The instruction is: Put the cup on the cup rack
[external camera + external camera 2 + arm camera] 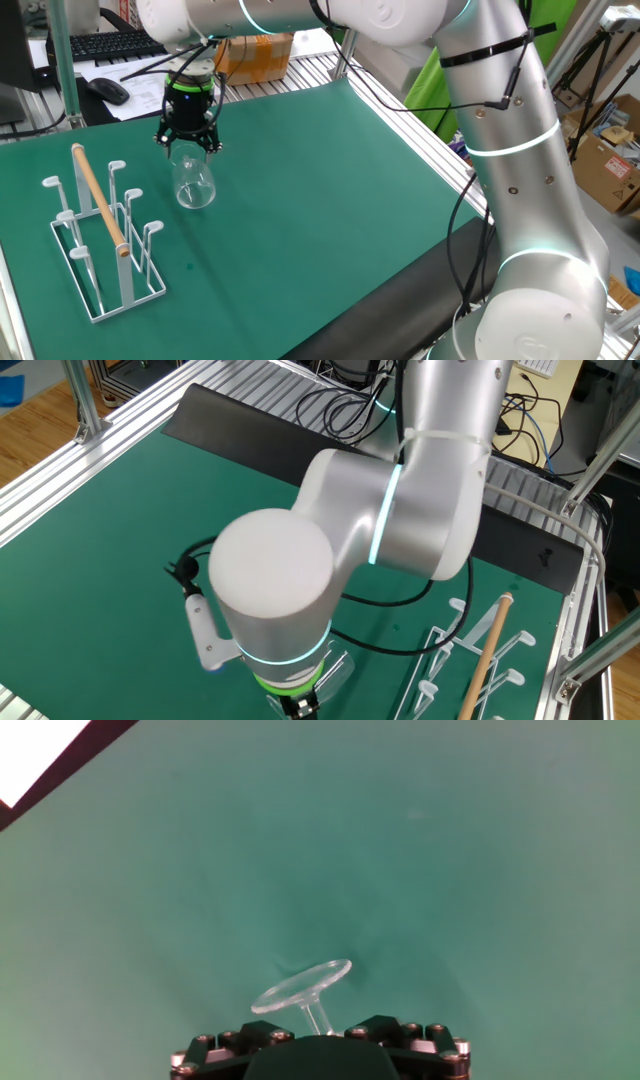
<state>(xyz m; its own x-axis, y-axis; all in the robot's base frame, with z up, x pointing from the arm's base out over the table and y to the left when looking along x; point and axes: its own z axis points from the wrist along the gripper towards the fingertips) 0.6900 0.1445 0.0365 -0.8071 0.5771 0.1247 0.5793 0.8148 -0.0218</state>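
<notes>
My gripper (188, 146) is shut on the cup (195, 182), a small clear stemmed glass that hangs below the fingers above the green mat. In the hand view the cup's round foot (301, 986) and stem point away from the gripper (318, 1032); the bowl is hidden there. The cup rack (100, 255), white wire with flat-tipped pegs and a light wooden rod (98, 200) along the top, stands on the mat left of and nearer than the cup. In the other fixed view the arm hides most of the gripper (300, 705); the rack (480, 660) shows at the lower right.
The green mat (330, 200) covers the table. A keyboard (110, 45), a mouse (108, 90) and a cardboard box (258, 55) lie beyond the mat's far edge. The arm's big silver body (510, 150) stands at the right.
</notes>
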